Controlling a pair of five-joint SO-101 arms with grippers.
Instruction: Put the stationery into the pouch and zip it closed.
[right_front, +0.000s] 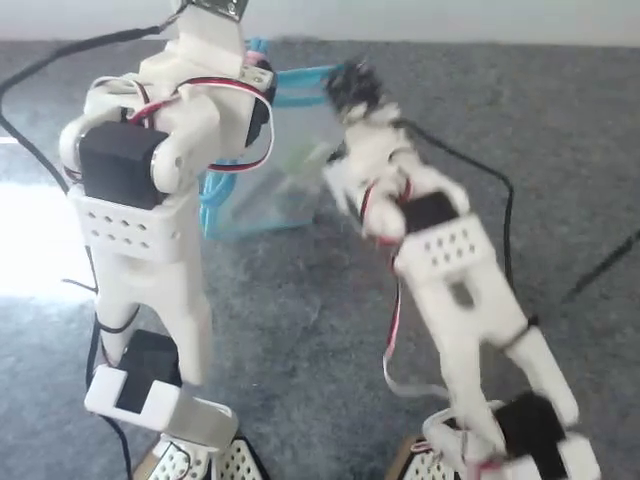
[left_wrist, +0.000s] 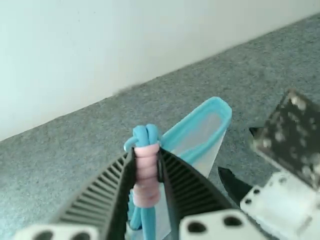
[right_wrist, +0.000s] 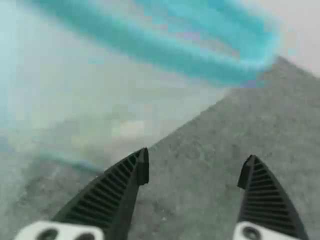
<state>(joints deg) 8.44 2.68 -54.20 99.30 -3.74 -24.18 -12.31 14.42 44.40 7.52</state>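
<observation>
**Item 1, left arm (right_front: 150, 200).** Left jaws are closed on the pink-bound blue cord loop (left_wrist: 146, 172) at one end of the pouch. They hold that end lifted above the desk (right_front: 300, 350).

**Item 2, pouch (right_front: 265, 180).** Translucent with blue trim, it hangs from the loop between the two arms, and its lower edge is on or near the desk. Pale shapes show faintly through the wall. I cannot tell whether these are the stationery, nor whether the zip is open.

**Item 3, right arm (right_front: 450, 260).** Right jaws are open and empty, just beside the pouch's blue top edge (right_wrist: 165, 47).

**Handling note (judgement).** The step appears to be the zip. The left grip should hold firm so the trim stays taut. The right jaws should pinch the slider squarely and draw it straight along the edge without twisting the pouch.
</observation>
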